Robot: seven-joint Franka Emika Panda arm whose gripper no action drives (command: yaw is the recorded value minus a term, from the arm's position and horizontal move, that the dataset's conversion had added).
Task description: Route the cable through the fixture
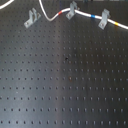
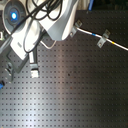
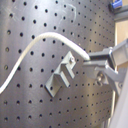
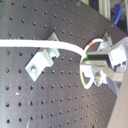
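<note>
Grey metal fingers of the Panda's gripper [image 3: 93, 65] are sitting closest to the lens in both wrist views. They are closing on the long thin white cable [image 3: 45, 35], which is running straight into the narrow gap between them, so the tool is looking clenched on the cord. In the second wrist view a red band is showing on the cord just beside the fingertips, and a loose loop is hanging past them.

From the grasp the cable is arching over the fixture [image 3: 61, 77], the small light-grey metal clip bracket with upright prongs on a longish slanted foot. The cord is not sitting between those prongs; whether it is touching the bracket is not clear.

In the first exterior view this bracket is standing at the first exterior view's left, with the cord dipping just beside it. The cord is then rising through a red band to a stubbier grey middle clip [image 1: 72, 10] and running on through a blue band to a similar right-hand clip [image 1: 105, 17].

Everything is resting on the black perforated board [image 1: 65, 85]. In the second exterior view the white arm [image 2: 35, 30] is leaning over the board's upper left.
</note>
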